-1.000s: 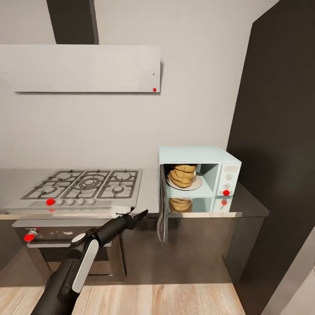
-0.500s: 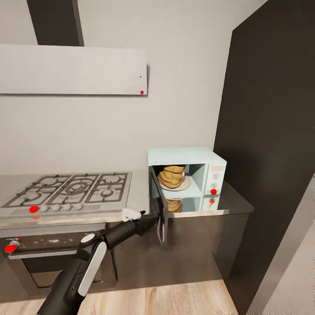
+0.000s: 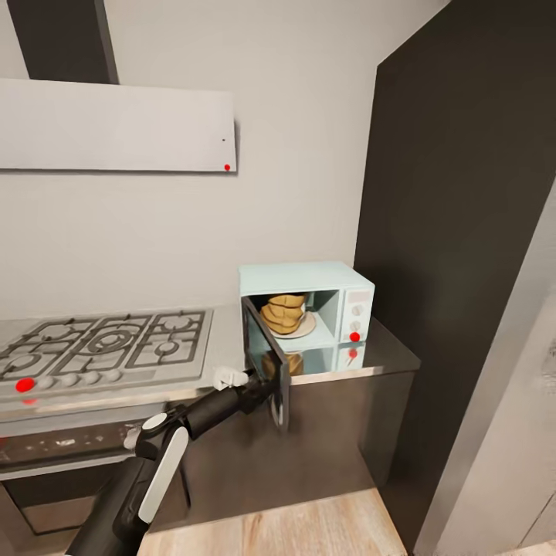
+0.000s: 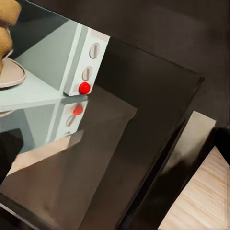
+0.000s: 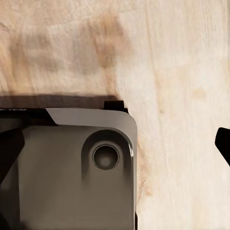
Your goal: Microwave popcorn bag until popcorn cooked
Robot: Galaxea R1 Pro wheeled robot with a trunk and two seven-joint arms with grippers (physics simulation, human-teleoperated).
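The pale mint-blue microwave (image 3: 305, 279) stands on the grey countertop (image 3: 390, 354), its dark glass door (image 3: 268, 369) swung out to the left. Inside, the tan popcorn bag (image 3: 283, 312) sits upright on a white plate (image 3: 303, 327). My left gripper (image 3: 262, 384) is open, with its fingertips against the outer face of the door near its free edge. In the left wrist view I see the microwave's knob panel (image 4: 88, 62) with its red light, a bit of the popcorn bag (image 4: 6, 19) and the reflective countertop (image 4: 124, 143). The right gripper (image 5: 115, 143) hangs open over the floor.
A steel gas hob (image 3: 100, 347) lies left of the microwave, with an oven front (image 3: 69, 448) below it and a grey hood (image 3: 116, 127) above. A tall dark cabinet (image 3: 463, 232) walls off the right. My own grey base (image 5: 72, 167) sits on the wood floor (image 5: 182, 72).
The whole picture has shifted left, so the camera has turned. My left gripper has moved right from beside the hob's edge up to the microwave door, which now stands at an angle.
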